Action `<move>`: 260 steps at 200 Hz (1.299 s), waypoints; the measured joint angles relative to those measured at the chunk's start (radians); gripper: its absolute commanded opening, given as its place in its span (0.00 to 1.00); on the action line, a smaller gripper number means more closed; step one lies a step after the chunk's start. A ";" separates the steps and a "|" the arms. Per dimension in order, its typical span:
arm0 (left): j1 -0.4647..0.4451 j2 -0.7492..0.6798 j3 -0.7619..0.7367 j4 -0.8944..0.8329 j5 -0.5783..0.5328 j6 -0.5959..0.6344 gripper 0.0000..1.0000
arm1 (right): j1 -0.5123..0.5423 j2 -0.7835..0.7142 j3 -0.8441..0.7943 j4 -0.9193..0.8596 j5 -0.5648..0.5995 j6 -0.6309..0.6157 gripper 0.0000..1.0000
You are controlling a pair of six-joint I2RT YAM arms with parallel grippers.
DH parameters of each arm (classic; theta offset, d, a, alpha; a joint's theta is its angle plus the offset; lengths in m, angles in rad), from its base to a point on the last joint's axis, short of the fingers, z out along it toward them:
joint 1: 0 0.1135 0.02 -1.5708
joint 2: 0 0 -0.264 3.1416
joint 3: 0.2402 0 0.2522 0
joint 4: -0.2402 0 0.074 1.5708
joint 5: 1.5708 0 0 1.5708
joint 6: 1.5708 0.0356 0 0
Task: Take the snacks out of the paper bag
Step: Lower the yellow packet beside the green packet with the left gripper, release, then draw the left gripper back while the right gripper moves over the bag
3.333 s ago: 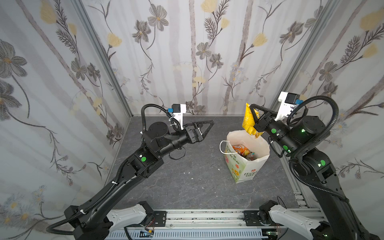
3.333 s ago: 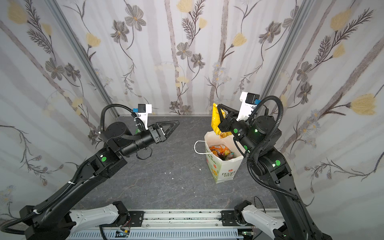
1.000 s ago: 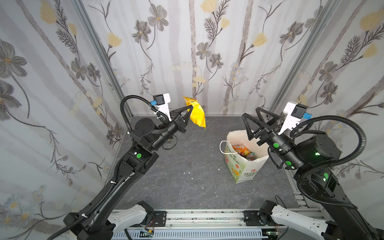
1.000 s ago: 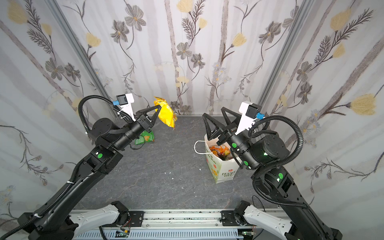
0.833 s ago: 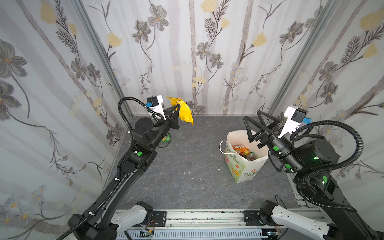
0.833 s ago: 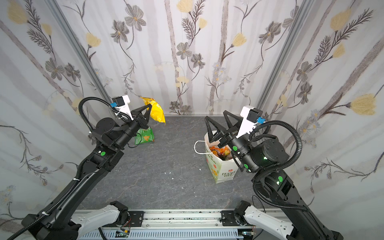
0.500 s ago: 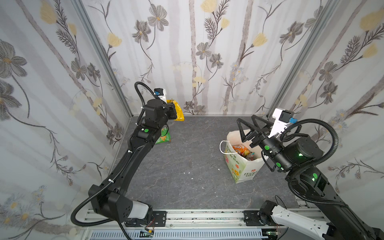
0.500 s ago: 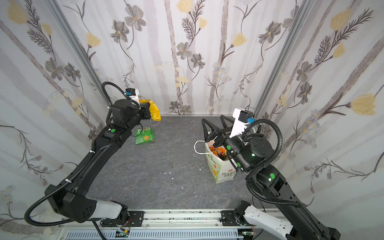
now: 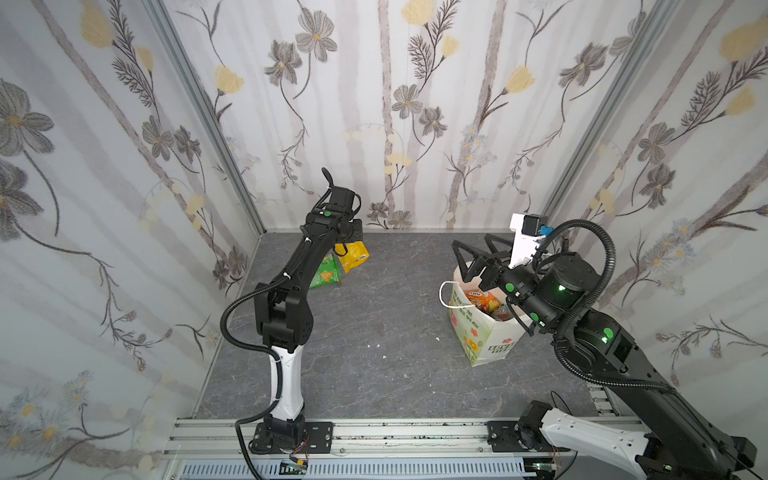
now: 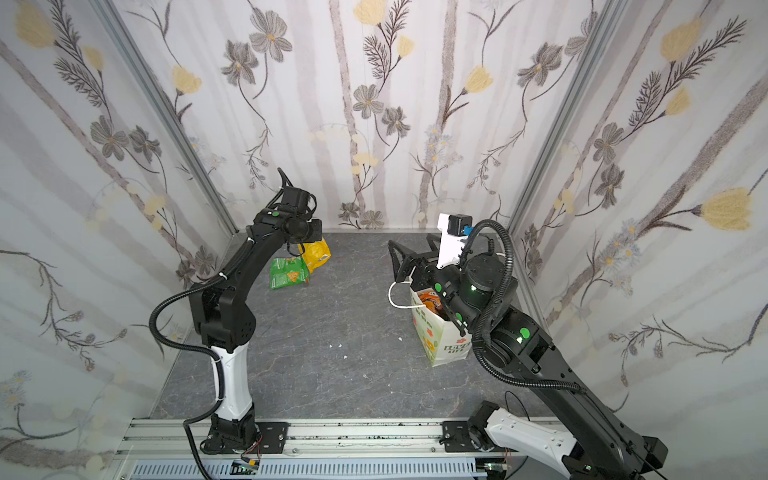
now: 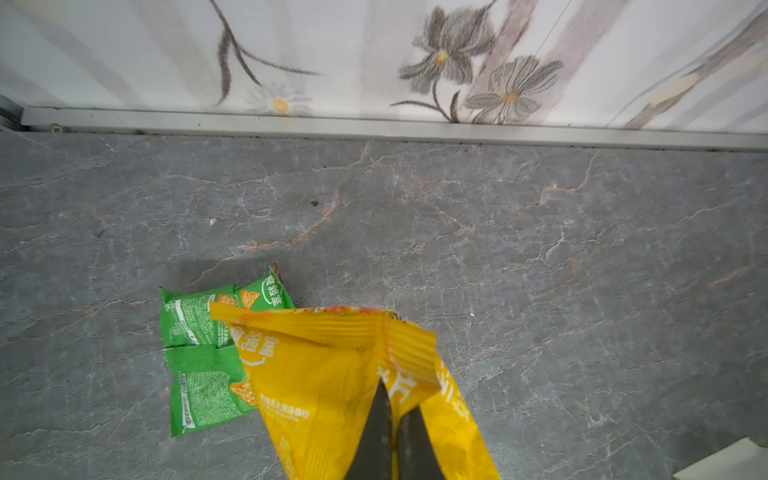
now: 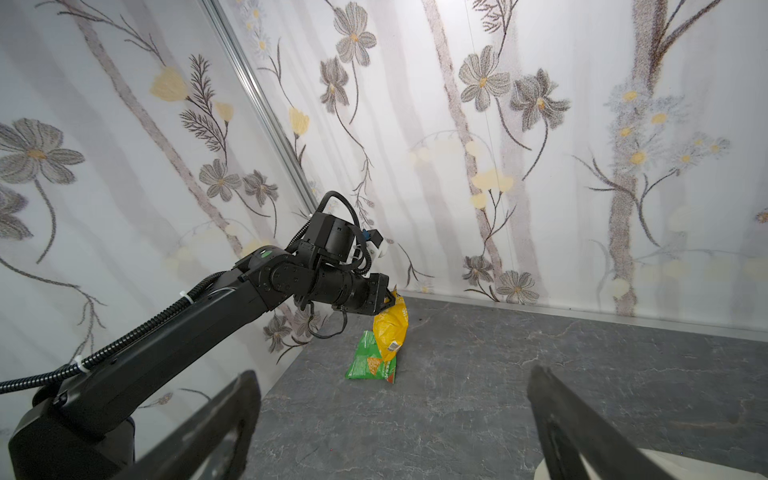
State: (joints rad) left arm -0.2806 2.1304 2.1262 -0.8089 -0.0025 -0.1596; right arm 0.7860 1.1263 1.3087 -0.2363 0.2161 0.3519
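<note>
My left gripper (image 11: 395, 399) is shut on the top edge of a yellow snack packet (image 11: 316, 374). The packet (image 9: 353, 255) hangs low at the back left of the table, and its lower end (image 12: 390, 328) is in the air above a green snack packet (image 12: 368, 365) lying flat there (image 10: 289, 272). The white paper bag (image 9: 486, 336) with flower prints stands upright at the right, with orange snacks (image 9: 488, 303) showing inside. My right gripper (image 9: 473, 241) hovers open over the bag's mouth, and nothing is between its fingers (image 12: 245, 395).
The dark grey stone-look tabletop (image 9: 374, 324) is boxed in by flowered walls on three sides. A metal rail (image 9: 374, 432) runs along the front edge. The bag's white cord handle (image 9: 446, 295) sticks out to its left. The left arm (image 12: 208, 307) stretches along the left wall.
The left arm has swung the yellow packet to the back left corner and lowered it towards the green packet. The right gripper has opened above the bag, shifted slightly.
</note>
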 measured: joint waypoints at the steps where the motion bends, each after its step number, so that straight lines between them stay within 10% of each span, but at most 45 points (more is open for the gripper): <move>1: 0.000 0.003 0.002 -0.002 0.000 0.000 0.00 | 0.000 0.001 0.000 -0.001 0.000 -0.001 0.99; 95: 0.003 0.380 0.344 -0.153 0.060 0.032 0.00 | -0.014 -0.005 -0.039 -0.043 0.080 -0.021 1.00; 138: 0.001 0.434 0.375 -0.209 0.029 0.033 0.29 | -0.036 -0.035 -0.068 -0.063 0.090 -0.012 1.00; 203: -0.003 0.361 0.377 -0.211 0.078 0.038 0.62 | -0.101 -0.044 -0.047 -0.147 0.066 0.051 1.00; 260: -0.019 0.005 0.215 -0.130 0.225 -0.014 0.76 | -0.197 0.030 0.061 -0.302 -0.005 0.092 1.00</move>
State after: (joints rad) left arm -0.3000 2.1357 2.3409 -0.9386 0.2222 -0.1738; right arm 0.5888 1.1564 1.3697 -0.5381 0.2115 0.4442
